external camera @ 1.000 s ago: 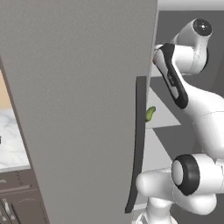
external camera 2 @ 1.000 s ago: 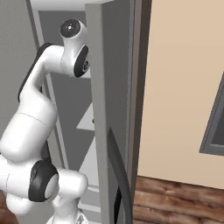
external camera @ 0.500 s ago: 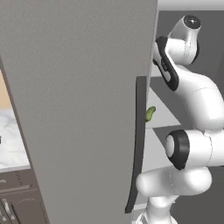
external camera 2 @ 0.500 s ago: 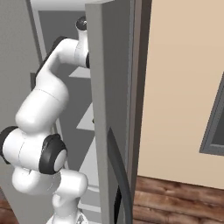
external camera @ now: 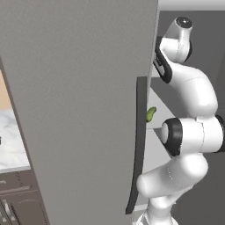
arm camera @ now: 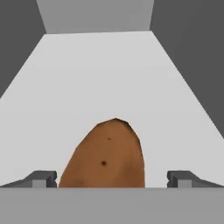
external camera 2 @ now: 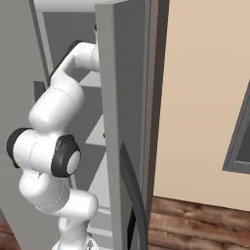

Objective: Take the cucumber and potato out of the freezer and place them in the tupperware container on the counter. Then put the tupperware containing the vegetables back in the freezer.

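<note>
The potato (arm camera: 105,155) sits low in the centre of the hand view, an orange-brown lump lying on a pale freezer shelf (arm camera: 96,83) that runs up toward the grey back wall at the top of the frame. Your gripper (arm camera: 112,178) straddles it: one dark fingertip shows at the lower left, almost at the potato's flank, the other at the lower right, clear of it. The jaws stand fully spread and hold nothing.

In the left base view, the cucumber (external camera: 150,114) peeks out as a small green shape at centre frame, just right of the dark vertical handle (external camera: 137,145) of the freezer door (external camera: 83,105), which covers the left half of the picture. The white arm climbs the right side and bends in behind the door's edge. A strip of marble counter (external camera: 11,140) shows at the far left. In the right base view, the arm rises at the left and reaches past another door panel (external camera 2: 119,97) into the freezer (external camera 2: 93,141).

Watch the closing: the potato is rounded and tapers toward its far end, so pads meeting it off-centre could squeeze it forward along the smooth shelf. Closing from too high could pinch only the crown, and it may slip free on the lift. On the way out, the arm's elbow passes near the door edges and could knock them.
</note>
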